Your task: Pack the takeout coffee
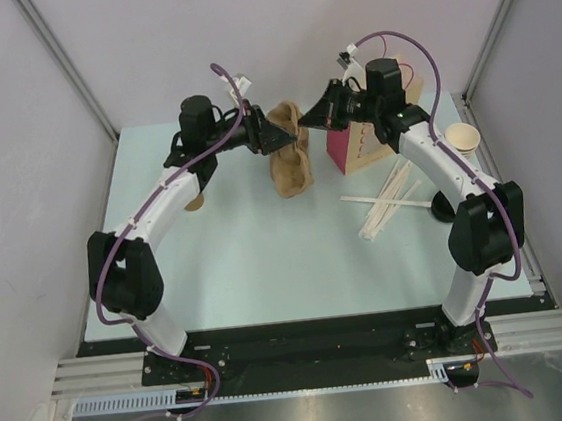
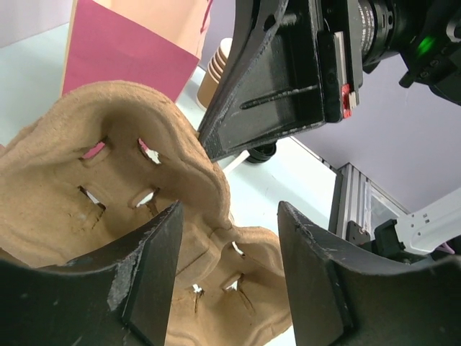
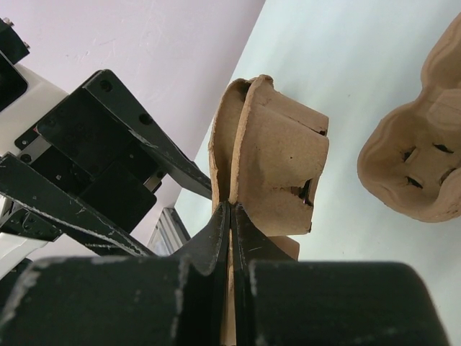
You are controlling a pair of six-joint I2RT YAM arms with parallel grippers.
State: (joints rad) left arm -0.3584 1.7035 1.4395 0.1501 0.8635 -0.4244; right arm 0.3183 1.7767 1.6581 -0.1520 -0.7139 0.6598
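Carrier (image 3: 277, 162) in right gripper (image 3: 230, 207) (overhead, seemingly)

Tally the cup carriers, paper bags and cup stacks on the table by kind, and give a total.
Brown moulded-pulp cup carriers: 2, one pinched in the right fingers, one lying on the table
Pink paper bag: 1
Stack of pale beige paper cups: 1
Total: 4

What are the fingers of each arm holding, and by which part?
The right fingers pinch a brown pulp cup carrier by its rim; the left fingers are open, holding nothing.
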